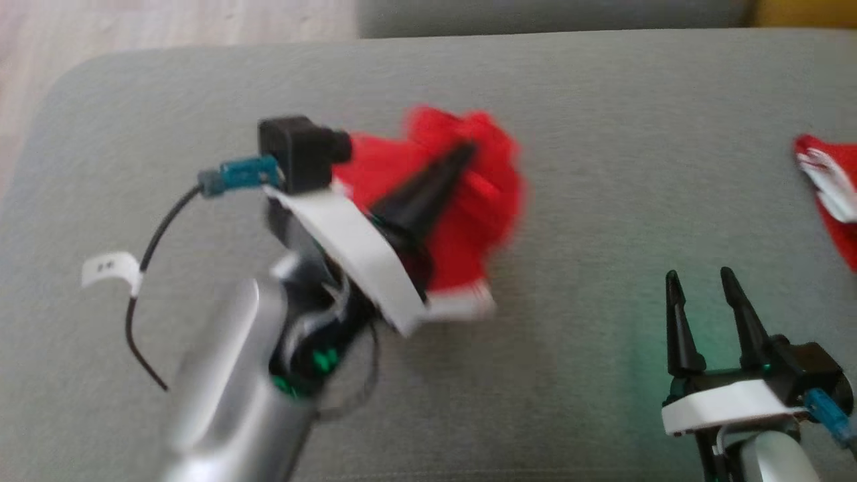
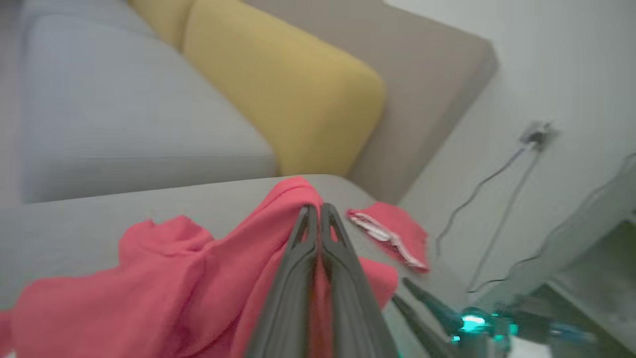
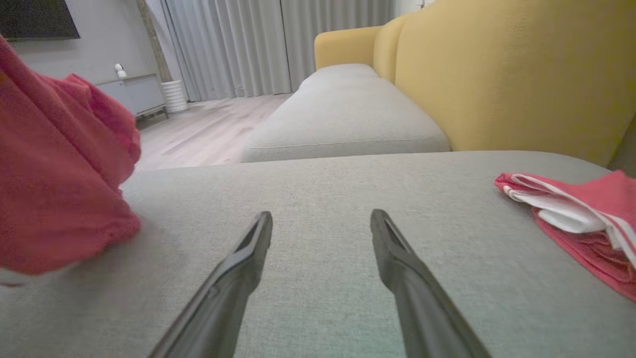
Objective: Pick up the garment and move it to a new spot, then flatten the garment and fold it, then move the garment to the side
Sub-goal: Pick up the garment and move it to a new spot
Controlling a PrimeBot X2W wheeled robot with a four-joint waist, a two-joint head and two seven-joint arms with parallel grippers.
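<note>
**End effectors: two.**
- The left end effector [image 1: 463,155] has its fingers pressed together on a fold of the red garment [image 1: 482,201]. The left wrist view shows the left end effector [image 2: 314,211] with cloth pinched between the tips.
- The right end effector [image 1: 699,278] has its fingers spread wide and holds nothing. It hovers low over bare cushion [image 3: 322,221].

**Red garments: two.**
- The red garment with the white hem is bunched and drawn up in the left grip, over the middle of the near seat cushion [image 1: 602,100]. It is blurred, and whether its lower edge touches the cushion cannot be told. It also shows in both wrist views [image 2: 189,268] [image 3: 59,174].
- A folded red garment [image 1: 833,194] with white trim lies flat at the cushion's right edge, well apart from the first [image 2: 392,228] [image 3: 576,219].

**Surface.** A grey fabric sofa with three seat cushions, the near one [image 3: 348,189] and two farther ones [image 3: 343,119]. The left wrist view shows two yellow back cushions [image 2: 278,94].

**Room.**
- Pale wood floor [image 3: 208,129]
- Grey curtains [image 3: 248,44]
- One low grey cabinet [image 3: 129,94]
- One wall socket [image 2: 536,132] with cables hanging from it
</note>
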